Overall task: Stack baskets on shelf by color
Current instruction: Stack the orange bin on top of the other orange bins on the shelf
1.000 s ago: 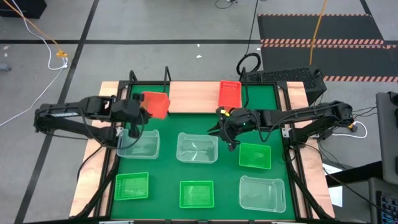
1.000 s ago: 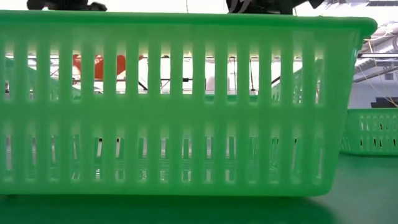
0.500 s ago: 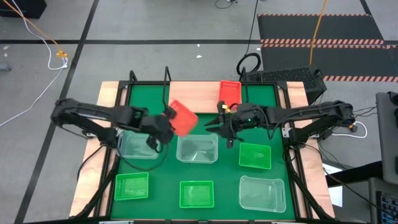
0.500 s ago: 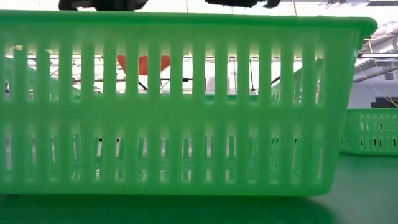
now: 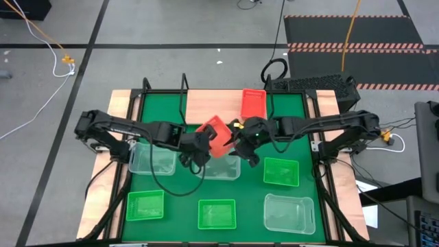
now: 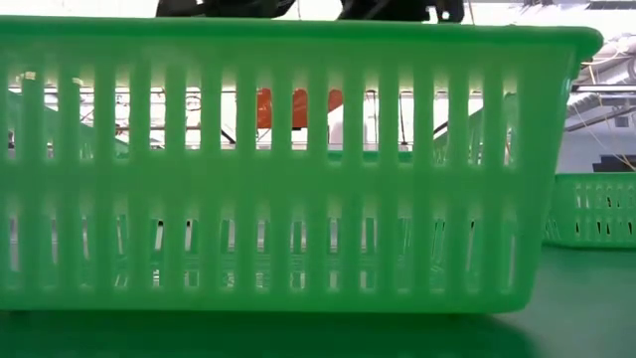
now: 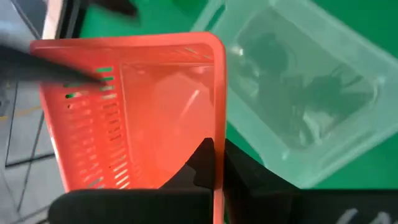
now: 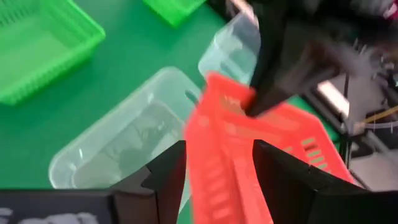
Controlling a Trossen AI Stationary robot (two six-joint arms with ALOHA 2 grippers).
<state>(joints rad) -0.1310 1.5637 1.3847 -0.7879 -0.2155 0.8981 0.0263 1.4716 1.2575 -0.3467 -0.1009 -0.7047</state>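
red basket (image 5: 215, 134) hangs tilted over the clear basket (image 5: 219, 168) — left gripper (image 5: 199, 145) clamped on its rim, right gripper (image 5: 240, 145) spread wide around its wall; no writing readable.

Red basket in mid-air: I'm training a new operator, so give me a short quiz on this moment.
1. True or false: the left gripper is shut on a red basket.
2. How many green baskets sit on the mat?
3. The right gripper is: A shut and empty; B open, astride the red basket; C holding a green basket.
Key: 1 true; 2 three; 3 B.
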